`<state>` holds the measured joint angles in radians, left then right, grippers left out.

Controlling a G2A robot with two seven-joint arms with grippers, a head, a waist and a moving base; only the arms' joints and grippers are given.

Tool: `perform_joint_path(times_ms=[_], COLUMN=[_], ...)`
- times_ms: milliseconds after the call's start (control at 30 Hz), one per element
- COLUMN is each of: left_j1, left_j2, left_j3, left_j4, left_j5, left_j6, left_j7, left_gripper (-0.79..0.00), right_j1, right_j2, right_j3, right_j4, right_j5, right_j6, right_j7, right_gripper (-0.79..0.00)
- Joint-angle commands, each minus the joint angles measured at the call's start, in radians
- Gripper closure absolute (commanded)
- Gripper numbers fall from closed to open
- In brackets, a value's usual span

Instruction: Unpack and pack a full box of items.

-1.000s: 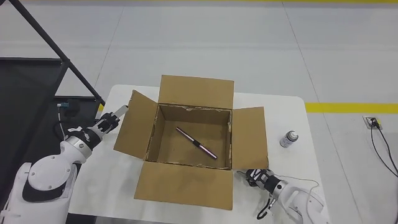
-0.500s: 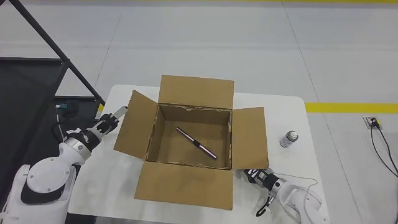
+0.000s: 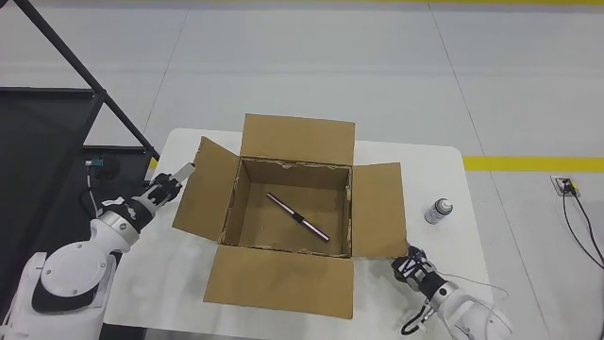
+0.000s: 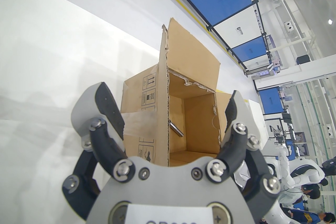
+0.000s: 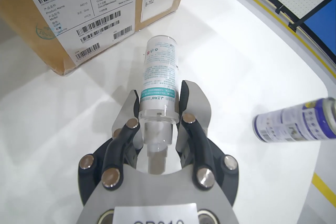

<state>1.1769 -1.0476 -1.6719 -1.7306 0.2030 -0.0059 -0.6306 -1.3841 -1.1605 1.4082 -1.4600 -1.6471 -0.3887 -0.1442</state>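
An open cardboard box (image 3: pixel 288 283) stands mid-table with its flaps spread; a dark metal rod (image 3: pixel 297 216) lies slanted on its floor, also seen as a rod (image 4: pixel 176 129) through the box opening. My right gripper (image 5: pixel 158 97) is shut on a white labelled bottle (image 5: pixel 160 62), low over the table by the box's near right corner (image 3: pixel 412 266). My left gripper (image 4: pixel 170 104) is open beside the box's left flap (image 3: pixel 201 189), with a strip of clear tape (image 4: pixel 140 122) on the box wall (image 4: pixel 143 114) between its fingers.
A blue-and-white spray can (image 3: pixel 437 211) stands on the table right of the box, also in the right wrist view as a can (image 5: pixel 295 123). Free white tabletop (image 3: pixel 444 175) lies at the back right. A black frame (image 3: pixel 94 104) stands left of the table.
My right gripper with the bottle has shifted rightwards along the table's front, away from the box's front wall. The left arm has barely moved.
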Motion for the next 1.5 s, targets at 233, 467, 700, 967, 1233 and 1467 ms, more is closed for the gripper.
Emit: perform_joint_path(times_ms=[233, 467, 700, 967, 1233, 1467], left_j1=[-0.008, 0.005, 0.041, 0.101, 0.168, 0.168], left_j2=[0.003, 0.005, 0.008, 0.005, 0.005, 0.005], left_j3=[0.011, 0.002, -0.031, -0.097, -0.154, -0.154], left_j4=[-0.001, -0.012, -0.032, -0.084, -0.127, -0.127], left_j5=[-0.010, -0.029, -0.055, -0.121, -0.160, -0.160], left_j6=[-0.018, -0.036, -0.046, -0.036, -0.048, -0.048], left_j7=[-0.001, 0.008, 0.032, 0.132, 0.163, 0.163], left_gripper=[-0.785, -0.785, -0.785, -0.785, -0.785, -0.785], right_j1=[-0.185, -0.331, -0.446, -0.366, -0.066, 0.275], right_j2=[0.021, 0.027, 0.031, 0.049, 0.070, 0.064], right_j3=[0.155, 0.302, 0.449, 0.495, 0.309, 0.023], right_j4=[-0.129, -0.256, -0.484, -0.690, -0.743, -0.621], right_j5=[0.057, 0.181, 0.259, 0.281, 0.315, 0.388], right_j6=[0.028, 0.081, 0.075, -0.100, -0.273, -0.324], right_j7=[-0.036, -0.064, -0.047, 0.066, 0.359, 0.639], right_gripper=[0.000, 0.000, 0.000, 0.000, 0.000, 0.000])
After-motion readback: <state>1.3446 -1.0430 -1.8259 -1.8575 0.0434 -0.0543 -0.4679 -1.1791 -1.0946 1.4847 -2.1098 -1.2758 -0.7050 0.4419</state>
